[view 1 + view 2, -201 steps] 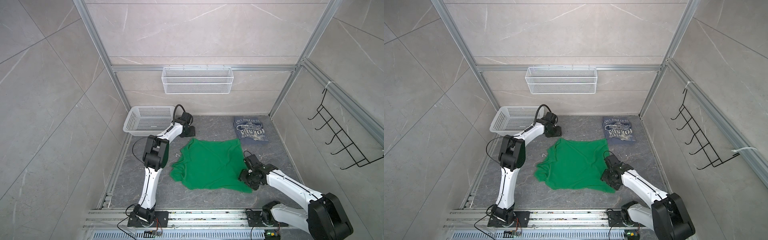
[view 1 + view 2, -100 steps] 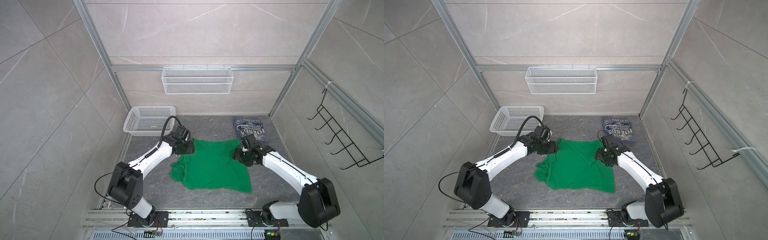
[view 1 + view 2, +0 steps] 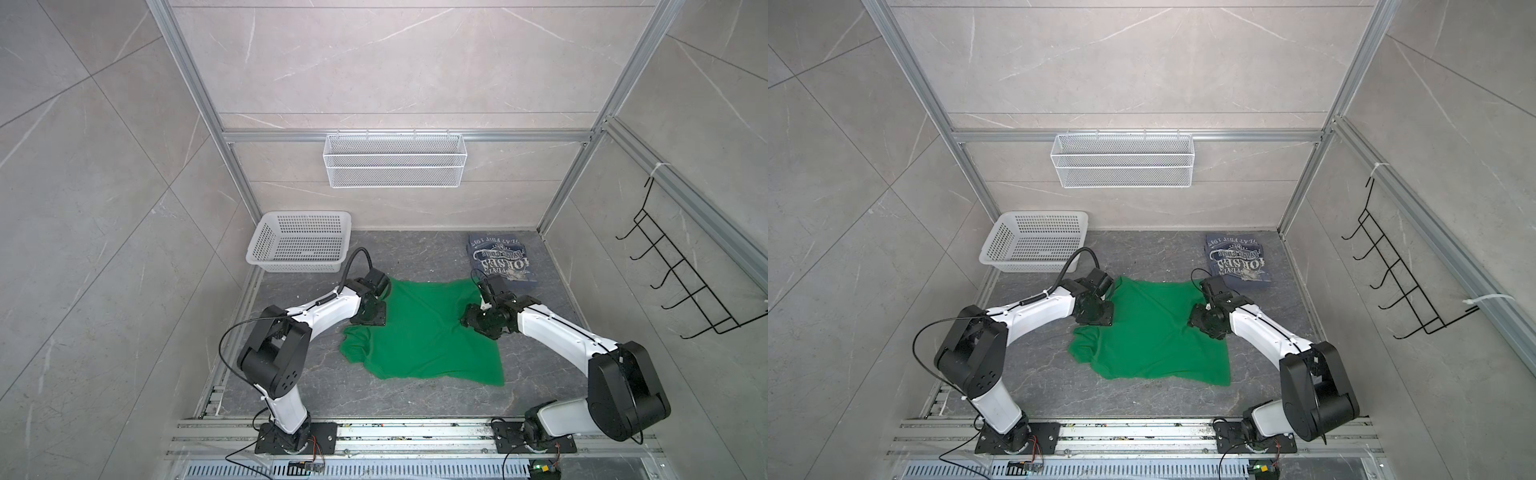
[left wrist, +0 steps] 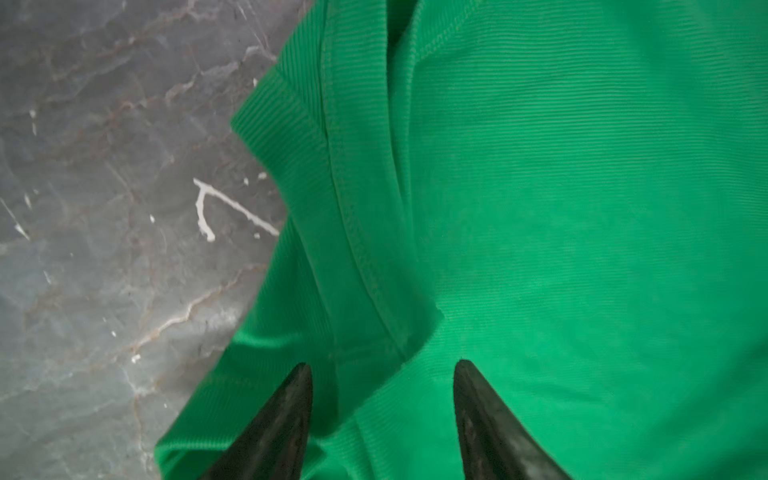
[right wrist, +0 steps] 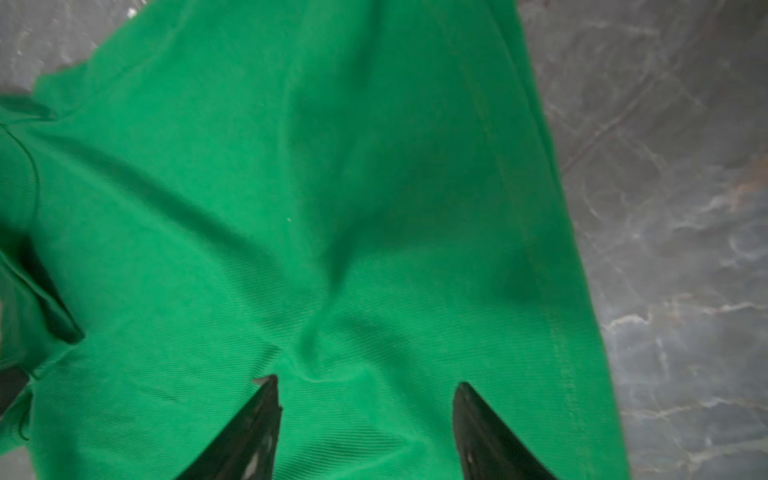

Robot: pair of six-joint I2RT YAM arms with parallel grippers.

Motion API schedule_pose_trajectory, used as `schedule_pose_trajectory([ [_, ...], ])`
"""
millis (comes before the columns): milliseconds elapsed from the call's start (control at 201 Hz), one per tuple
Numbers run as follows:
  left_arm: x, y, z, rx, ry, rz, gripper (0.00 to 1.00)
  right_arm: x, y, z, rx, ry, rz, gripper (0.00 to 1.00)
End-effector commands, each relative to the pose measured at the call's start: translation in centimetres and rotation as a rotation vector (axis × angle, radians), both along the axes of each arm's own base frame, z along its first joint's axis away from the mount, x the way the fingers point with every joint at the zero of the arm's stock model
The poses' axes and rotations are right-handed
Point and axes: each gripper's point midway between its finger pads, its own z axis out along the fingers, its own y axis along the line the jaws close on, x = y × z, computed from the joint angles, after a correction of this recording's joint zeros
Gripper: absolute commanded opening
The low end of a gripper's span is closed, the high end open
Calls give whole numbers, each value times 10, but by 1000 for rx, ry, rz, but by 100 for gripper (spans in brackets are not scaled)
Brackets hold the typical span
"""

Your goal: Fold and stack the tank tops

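Note:
The bright green tank top (image 3: 419, 332) (image 3: 1154, 332) lies spread and rumpled on the grey floor in both top views. The slate-blue tank top (image 3: 500, 262) (image 3: 1237, 259) lies folded at the back right, white lettering up. My left gripper (image 3: 374, 322) (image 4: 382, 365) is down on the green top's left edge, by a stitched hem. Its jaws are apart, with a soft ridge of cloth between them. My right gripper (image 3: 478, 326) (image 5: 365, 384) hovers just inside the right edge, jaws apart, with wrinkled green cloth (image 5: 291, 208) below its fingertips.
A white perforated plastic basket (image 3: 297, 266) stands at the back left, close behind the left arm. On the back wall hangs a white wire basket (image 3: 395, 166), and on the right wall a black hook rack (image 3: 681, 282). Bare floor lies in front of the green top.
The left arm swung from beside the basket to the green top's left edge and its jaws narrowed slightly. The right arm left the top's front right corner, went back, and now sits mid right edge.

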Motion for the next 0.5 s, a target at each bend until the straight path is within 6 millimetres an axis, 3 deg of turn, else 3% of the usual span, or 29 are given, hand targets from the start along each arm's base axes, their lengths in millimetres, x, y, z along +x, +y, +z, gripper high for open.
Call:
schedule_pose_trajectory([
  [0, 11, 12, 2, 112, -38, -8, 49, -3, -7, 1, -19, -16, -5, 67],
  [134, 24, 21, 3, 129, -76, 37, 16, -5, -21, -6, -53, 15, -42, 67],
  [239, 36, 36, 13, 100, -120, 104, 3, -7, -36, -13, -66, 44, -81, 67],
  [383, 59, 74, 28, -43, -152, 264, 0, -11, -40, -21, -60, 63, -89, 67],
  [493, 73, 106, 28, -114, -146, 375, 0, -11, -42, -22, -63, 66, -90, 67],
])
